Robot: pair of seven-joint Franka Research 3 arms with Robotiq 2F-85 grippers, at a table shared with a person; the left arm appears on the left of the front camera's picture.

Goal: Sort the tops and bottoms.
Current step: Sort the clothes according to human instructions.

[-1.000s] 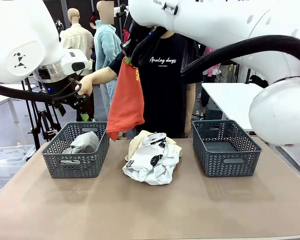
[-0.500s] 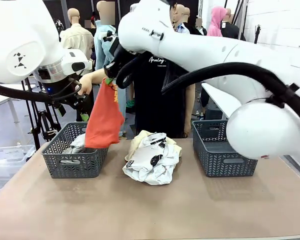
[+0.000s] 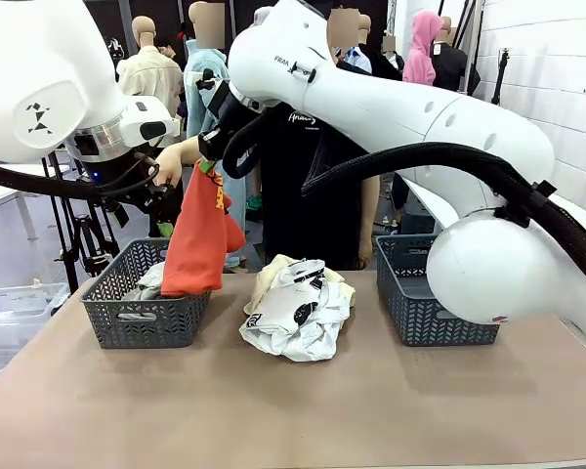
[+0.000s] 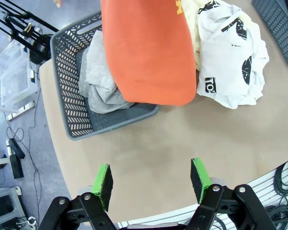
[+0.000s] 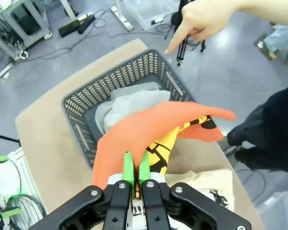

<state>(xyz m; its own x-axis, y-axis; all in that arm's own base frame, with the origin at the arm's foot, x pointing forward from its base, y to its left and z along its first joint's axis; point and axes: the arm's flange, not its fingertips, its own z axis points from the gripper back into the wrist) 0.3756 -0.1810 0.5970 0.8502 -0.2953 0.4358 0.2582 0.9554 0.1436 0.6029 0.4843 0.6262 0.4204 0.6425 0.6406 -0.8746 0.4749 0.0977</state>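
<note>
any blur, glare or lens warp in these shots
Front view: even indoor light, no glare; the hanging orange-red cloth garment is sharp, with soft shadow under the white black-printed cloth garment. Left wrist view: wide-angle bend bows the edge of the tan table; left claw in focus. Right wrist view: same bend; right claw crisp, pinching the orange-red garment.

Robotics lab: tripod, floor cables (loose), clear storage bin.
</note>
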